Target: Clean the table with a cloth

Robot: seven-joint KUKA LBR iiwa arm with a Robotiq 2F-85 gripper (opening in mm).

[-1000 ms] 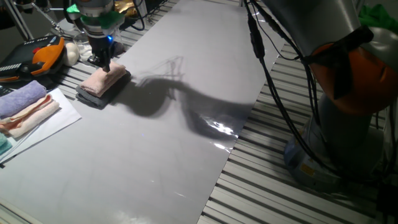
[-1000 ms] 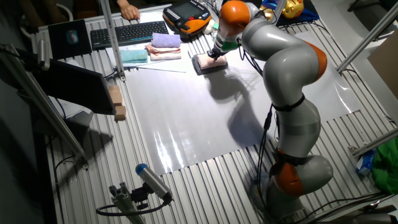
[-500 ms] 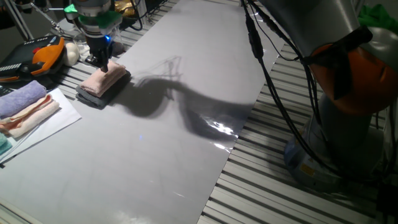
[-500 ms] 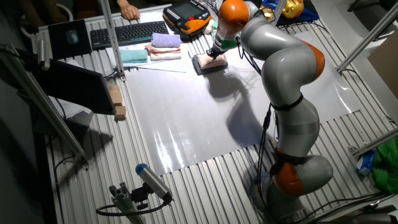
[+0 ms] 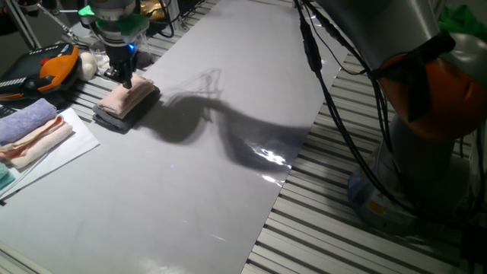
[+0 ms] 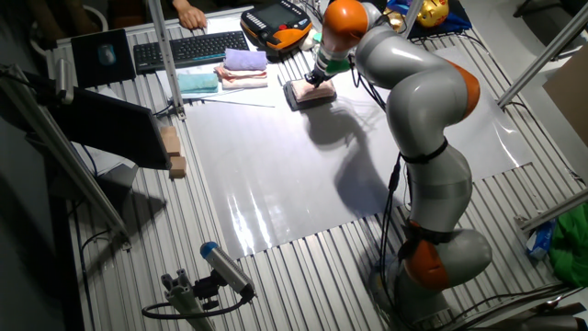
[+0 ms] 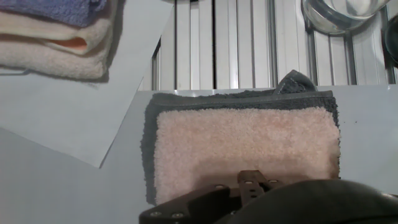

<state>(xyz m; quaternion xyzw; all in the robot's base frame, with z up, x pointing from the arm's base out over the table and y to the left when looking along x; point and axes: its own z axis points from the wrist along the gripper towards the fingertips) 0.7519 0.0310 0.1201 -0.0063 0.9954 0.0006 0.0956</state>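
Fingers of gripper (image 5: 128, 79) are together, and tips sit down at pink cloth (image 7: 245, 149). Best to pinch pink layer alone, leaving dark grey cloth (image 7: 148, 127) beneath, at far corner of table (image 5: 213, 167).

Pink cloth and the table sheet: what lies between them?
A folded dark grey cloth lies under the pink cloth, on the table; the hand view shows its edge on three sides.

My arm (image 6: 418, 101) is glossy silver-grey with orange joint bands, black cables trailing down it. I see a green ring and blue light above the dark, screw-studded hand (image 5: 127, 79).
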